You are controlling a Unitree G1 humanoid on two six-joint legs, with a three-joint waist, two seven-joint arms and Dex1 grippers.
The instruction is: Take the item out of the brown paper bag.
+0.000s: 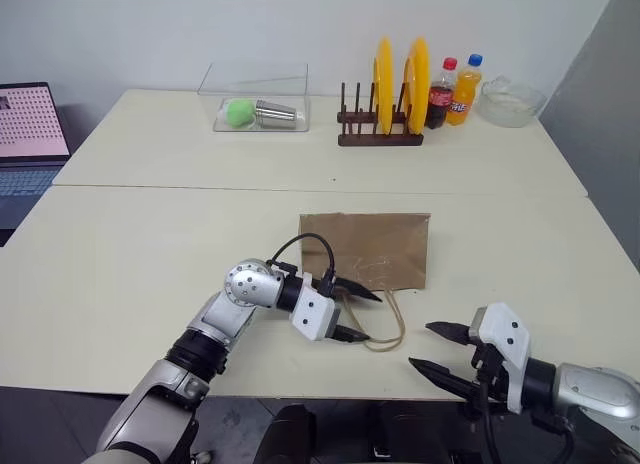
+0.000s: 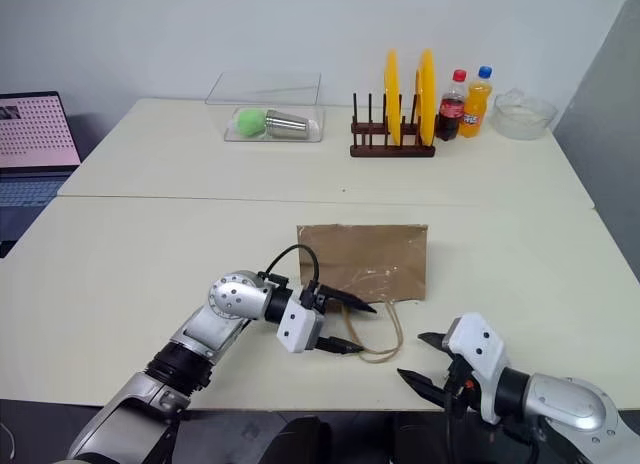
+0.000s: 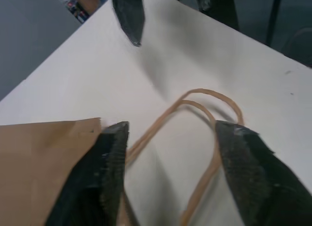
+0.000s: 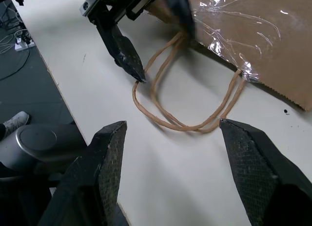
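Your left tool hovers with fingers apart over the loop handles of the brown paper bag, which lies flat on the surface. Your right tool waits nearby, fingers apart, holding nothing.

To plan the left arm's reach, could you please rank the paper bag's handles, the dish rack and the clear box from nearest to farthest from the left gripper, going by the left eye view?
From the left gripper:
1. Handles: right at its fingertips, near the table's front edge.
2. Clear box: far side of the table, left.
3. Dish rack: far side, right of the box; nearly a tie with the box.
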